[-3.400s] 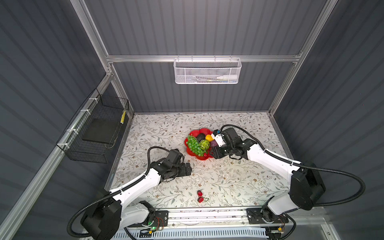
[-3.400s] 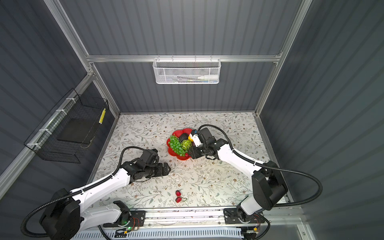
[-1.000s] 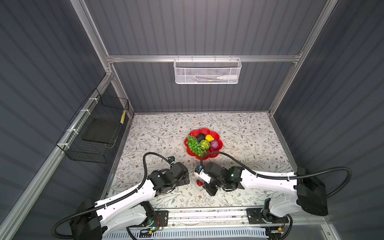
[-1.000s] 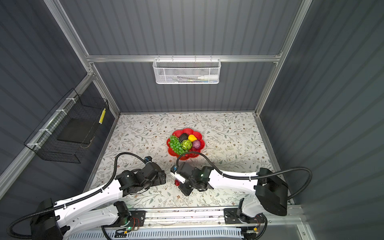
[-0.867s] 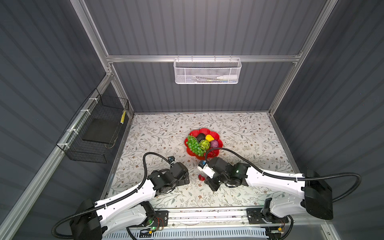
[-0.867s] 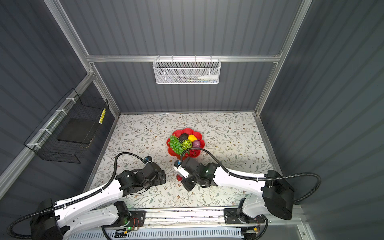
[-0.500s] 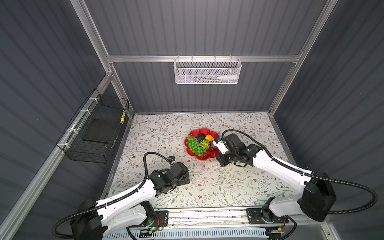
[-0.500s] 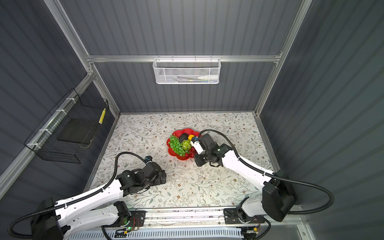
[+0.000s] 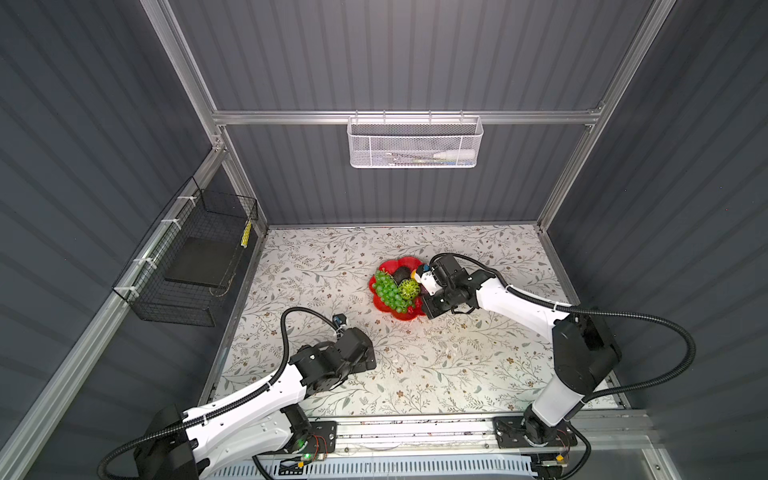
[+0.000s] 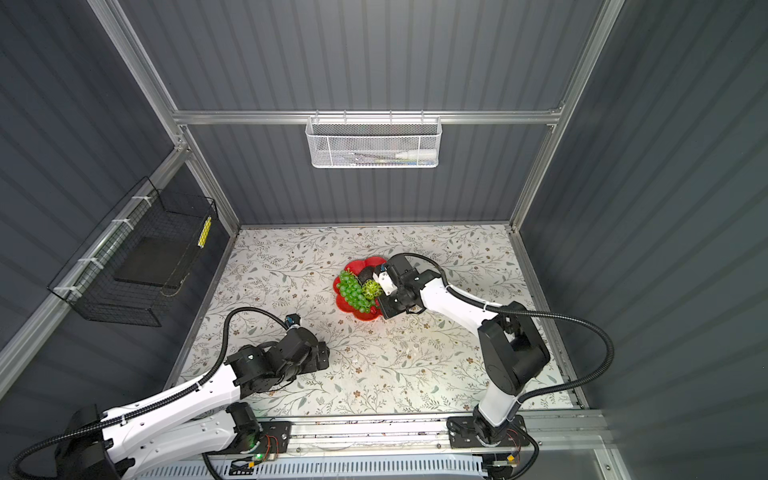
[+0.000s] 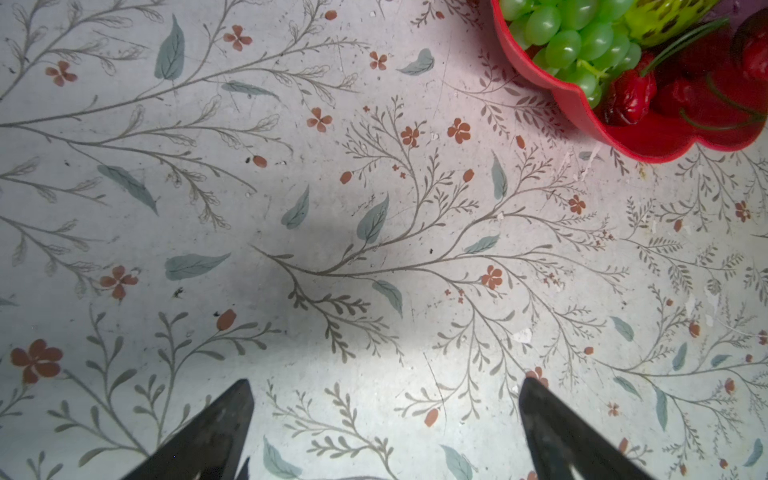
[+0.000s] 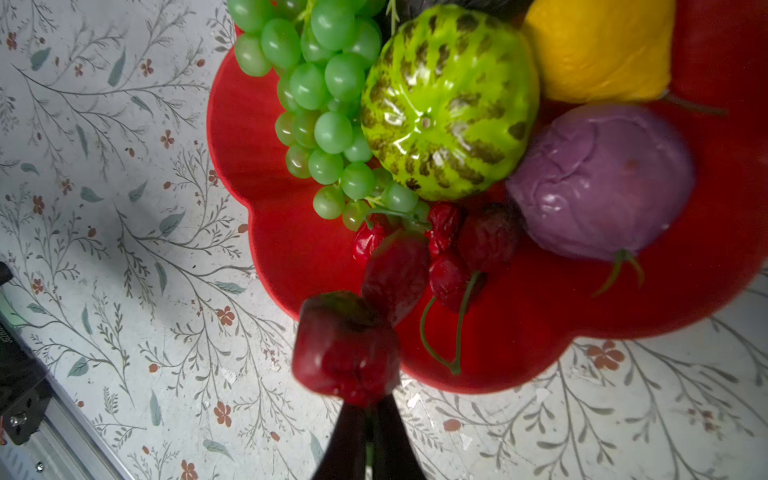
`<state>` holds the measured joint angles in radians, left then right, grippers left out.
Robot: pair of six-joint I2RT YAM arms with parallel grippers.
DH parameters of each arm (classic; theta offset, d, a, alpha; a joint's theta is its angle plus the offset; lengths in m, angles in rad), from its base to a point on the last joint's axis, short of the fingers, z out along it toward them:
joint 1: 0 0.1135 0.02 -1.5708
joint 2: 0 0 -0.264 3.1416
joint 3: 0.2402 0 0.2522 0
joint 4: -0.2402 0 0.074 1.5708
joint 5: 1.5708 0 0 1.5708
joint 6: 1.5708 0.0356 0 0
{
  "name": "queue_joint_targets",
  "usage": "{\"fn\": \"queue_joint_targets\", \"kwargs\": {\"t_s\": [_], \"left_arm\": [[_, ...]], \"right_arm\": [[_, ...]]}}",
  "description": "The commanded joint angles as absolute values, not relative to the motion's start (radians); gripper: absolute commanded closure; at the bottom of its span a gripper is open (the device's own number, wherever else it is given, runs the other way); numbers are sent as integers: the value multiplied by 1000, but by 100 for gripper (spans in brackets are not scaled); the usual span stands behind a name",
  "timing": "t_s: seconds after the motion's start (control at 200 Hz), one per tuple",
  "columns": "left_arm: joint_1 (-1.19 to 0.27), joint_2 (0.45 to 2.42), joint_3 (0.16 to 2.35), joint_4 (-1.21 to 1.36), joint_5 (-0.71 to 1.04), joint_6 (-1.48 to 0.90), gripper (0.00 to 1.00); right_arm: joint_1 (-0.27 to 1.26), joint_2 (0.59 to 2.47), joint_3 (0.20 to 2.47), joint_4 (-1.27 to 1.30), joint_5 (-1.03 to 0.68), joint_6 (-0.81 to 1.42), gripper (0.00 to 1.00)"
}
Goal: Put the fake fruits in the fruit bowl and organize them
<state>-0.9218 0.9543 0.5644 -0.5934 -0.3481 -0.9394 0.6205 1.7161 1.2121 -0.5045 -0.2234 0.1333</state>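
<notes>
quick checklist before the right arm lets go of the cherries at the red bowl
1. Grip: right gripper is shut on the stem of the held cherries, which hang past its tips: ok.
2. Position over the fruit bowl: one held cherry shows against the red, the other at the rim's edge in the right wrist view: cannot tell.
3. Landing spot: bare red next to the loose cherries lying in the bowl: ok.
4. Other arm: left gripper is open over the table, apart from the bowl: ok.
</notes>
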Motion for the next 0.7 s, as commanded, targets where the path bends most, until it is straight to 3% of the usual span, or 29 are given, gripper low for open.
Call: {"fn": "queue_joint_targets", "kwargs": {"t_s": [0.0, 0.155, 0.245, 0.4, 0.695], "left_arm": [[-912, 973, 562, -576, -345, -936, 0], [-906, 984, 589, -599, -355, -905, 0], [-901, 982, 583, -586, -348, -908, 0], [-896, 1008, 581, -565, -332, -911, 0], [-871, 1159, 733, -531, -341, -836, 0]], "right_arm": [[614, 1763, 1260, -532, -240, 129, 90], [615, 1782, 1284, -529, -229, 123, 86], [614, 1773, 1290, -530, -220, 117, 78], [614, 1738, 1287, -541, -211, 112, 76], [614, 1517, 1151, -426, -223, 139, 70]]}}
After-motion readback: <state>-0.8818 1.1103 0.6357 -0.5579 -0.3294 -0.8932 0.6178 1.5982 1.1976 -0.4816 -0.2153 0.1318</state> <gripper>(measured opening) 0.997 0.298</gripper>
